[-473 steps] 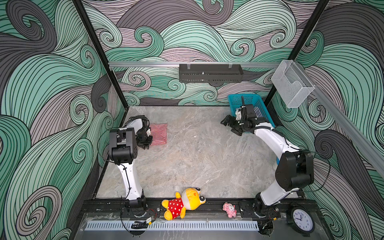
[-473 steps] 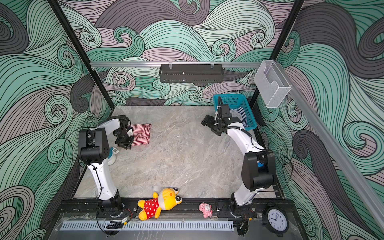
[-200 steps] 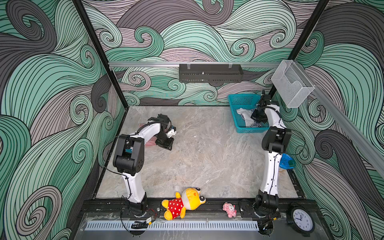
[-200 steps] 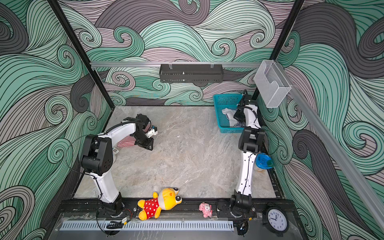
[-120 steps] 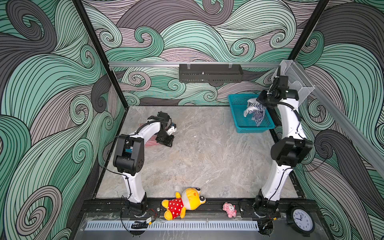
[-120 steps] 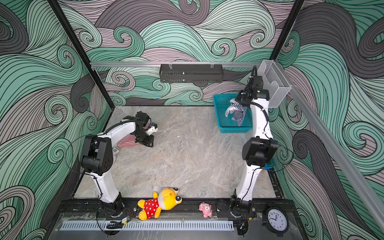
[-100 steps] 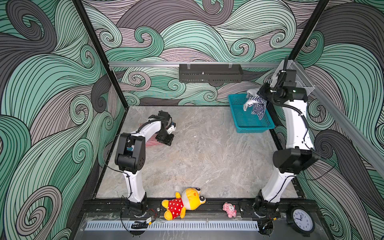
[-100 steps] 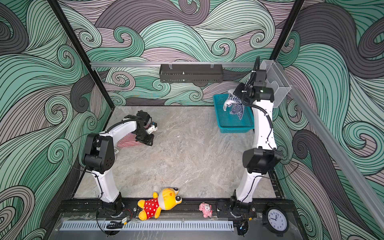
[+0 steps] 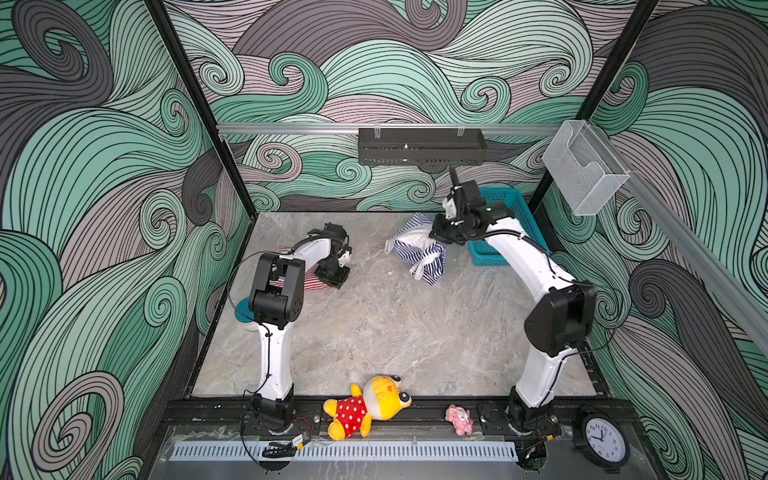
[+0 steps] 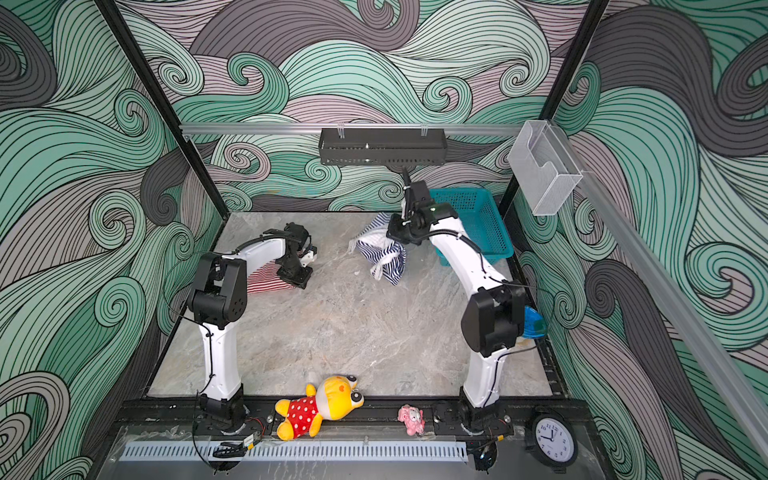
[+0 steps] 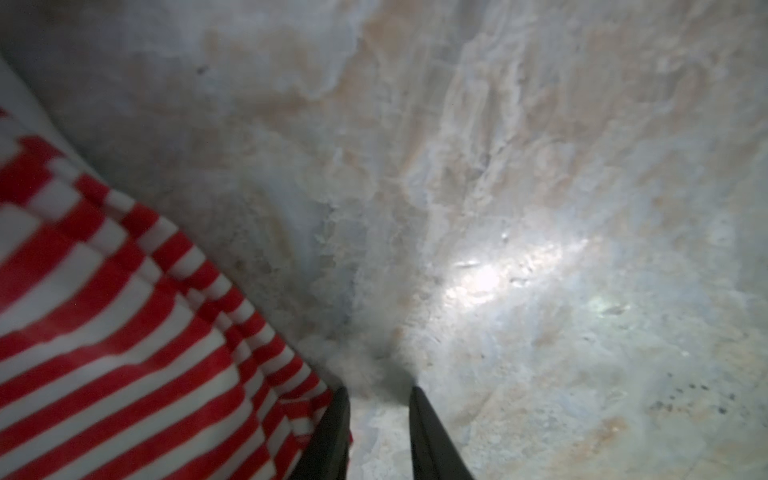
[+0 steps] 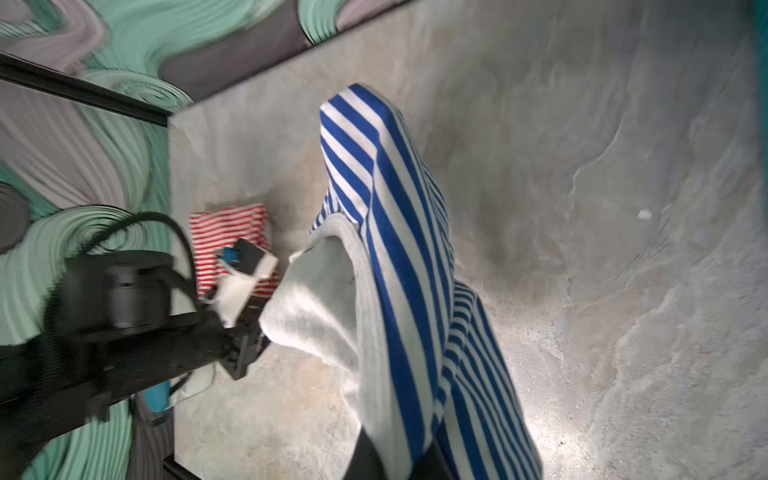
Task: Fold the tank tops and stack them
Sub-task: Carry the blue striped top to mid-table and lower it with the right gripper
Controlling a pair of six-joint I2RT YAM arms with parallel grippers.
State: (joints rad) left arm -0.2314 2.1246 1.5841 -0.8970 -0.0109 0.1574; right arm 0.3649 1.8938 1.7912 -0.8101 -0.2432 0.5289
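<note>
Fingers (image 12: 365, 459) of right gripper (image 9: 436, 238) clenched on navy top (image 9: 419, 258), left gripper's (image 11: 378, 392) apart beside red top (image 11: 124, 332).

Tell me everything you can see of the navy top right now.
The navy top is soft knit with thin navy-and-white stripes and white trim. It hangs crumpled and unfolded from the shut right hand, pinched near its upper edge, a plain white part showing. It is above the table beside the basket; whether its lower end touches the table is unclear.
</note>
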